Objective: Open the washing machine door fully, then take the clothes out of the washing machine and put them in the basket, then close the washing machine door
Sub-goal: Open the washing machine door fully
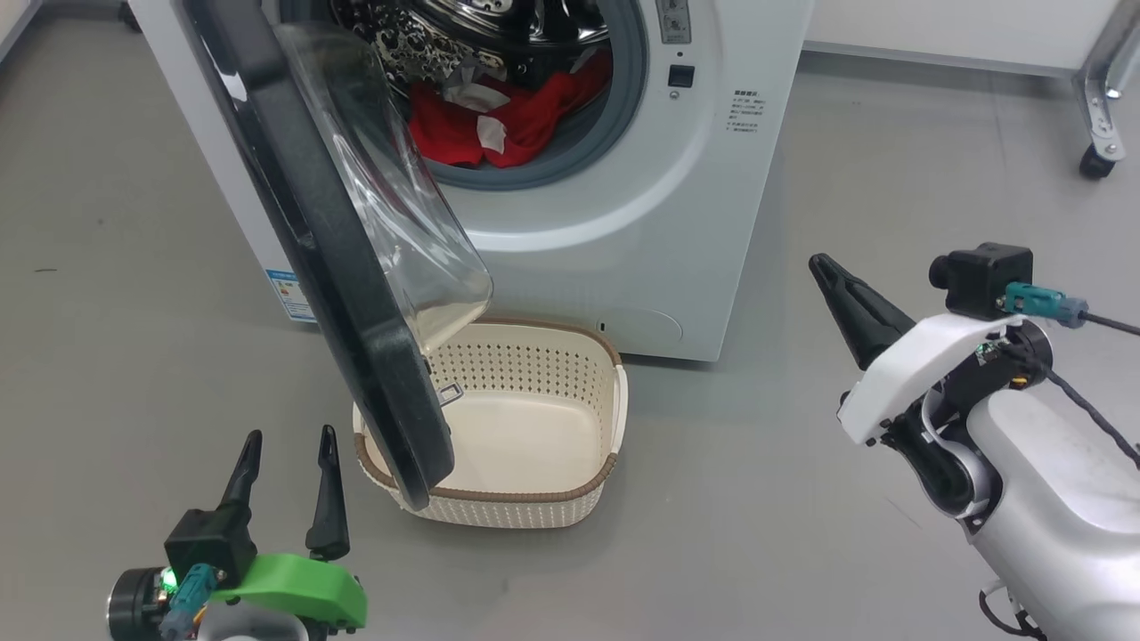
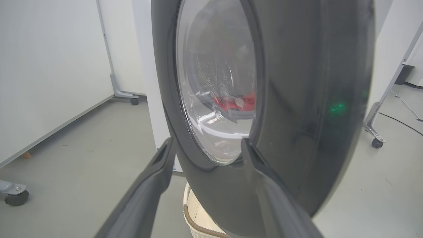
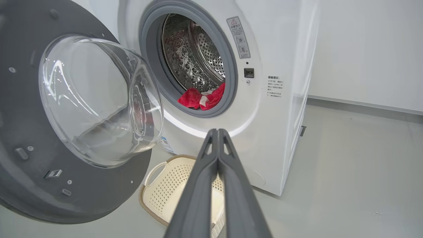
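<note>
The white washing machine stands ahead with its round black door swung out over the cream basket, which sits empty on the floor before it. Red clothes with white patches lie in the steel drum, also seen as clothes from the right wrist. My left gripper is open, low at the left, pointing at the door's outer face without touching it. My right gripper is shut and empty, off to the machine's right, fingers aimed at the drum opening.
Grey floor lies all around. A caster frame leg stands at the far right, and another caster sits left of the door. The door overhangs the basket's left side.
</note>
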You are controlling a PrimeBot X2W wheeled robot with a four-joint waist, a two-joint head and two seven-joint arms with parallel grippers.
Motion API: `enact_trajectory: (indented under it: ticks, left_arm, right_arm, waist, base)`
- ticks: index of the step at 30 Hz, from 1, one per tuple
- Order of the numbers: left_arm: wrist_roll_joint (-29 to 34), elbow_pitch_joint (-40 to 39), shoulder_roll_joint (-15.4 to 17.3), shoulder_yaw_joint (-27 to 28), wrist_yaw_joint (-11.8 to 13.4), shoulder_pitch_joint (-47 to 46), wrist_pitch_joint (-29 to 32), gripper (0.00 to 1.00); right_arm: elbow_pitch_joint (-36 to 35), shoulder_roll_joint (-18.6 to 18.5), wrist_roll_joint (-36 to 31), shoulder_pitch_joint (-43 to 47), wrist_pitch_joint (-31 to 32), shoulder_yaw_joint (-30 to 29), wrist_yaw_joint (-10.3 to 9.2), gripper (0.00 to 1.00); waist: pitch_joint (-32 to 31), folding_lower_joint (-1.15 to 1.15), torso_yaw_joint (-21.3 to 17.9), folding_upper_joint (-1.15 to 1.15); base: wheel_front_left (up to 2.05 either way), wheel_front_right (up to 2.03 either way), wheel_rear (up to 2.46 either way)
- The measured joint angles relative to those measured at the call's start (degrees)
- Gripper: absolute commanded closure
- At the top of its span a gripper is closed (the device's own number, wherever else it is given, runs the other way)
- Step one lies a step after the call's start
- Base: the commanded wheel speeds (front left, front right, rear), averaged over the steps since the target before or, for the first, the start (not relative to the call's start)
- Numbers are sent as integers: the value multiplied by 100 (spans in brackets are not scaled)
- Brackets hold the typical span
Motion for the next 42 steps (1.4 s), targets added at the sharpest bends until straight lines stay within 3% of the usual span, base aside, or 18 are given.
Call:
enact_trajectory:
  ticks: [12, 20, 21, 22, 23, 33, 42]
  left_arm:
    - [24, -56, -1, 177, 0, 133, 0, 0]
    - [23, -115, -8, 283, 0, 143, 0, 0]
    - [23, -114, -9, 293, 0, 147, 0, 0]
    - [24, -113, -10, 296, 0, 154, 0, 0]
    - [24, -113, -14, 301, -1, 162, 0, 0]
    - [24, -115, -20, 367, -9, 403, 0, 0]
    - [76, -155, -32, 388, -15, 497, 0, 0]
  right_arm:
    - [15, 36, -125, 955, -1118, -265, -569, 100]
    - [56, 124, -307, 1373, -1146, -333, -849, 100]
    - [56, 149, -307, 1425, -1146, -357, -880, 78]
    - [63, 176, -307, 1479, -1147, -385, -905, 78]
    - [66, 198, -307, 1536, -1147, -413, -912, 0]
    - [-83, 320, -464, 1795, -1149, -532, -956, 0]
    - [-503, 409, -787, 1851, -1154, -1037, -1010, 0]
  waist:
    - [-124, 0, -259, 0]
    - [-154, 0, -303, 0]
    - [-162, 0, -308, 0]
    - [-174, 0, -312, 0]
    - [-190, 0, -316, 0]
    - [-335, 0, -394, 0]
    - [-340, 0, -453, 0]
  base:
    - [0, 0, 0]
    - [0, 0, 0]
    - [0, 0, 0]
    - [0, 0, 0]
    - [0, 0, 0]
    - [0, 0, 0]
    - [0, 0, 0]
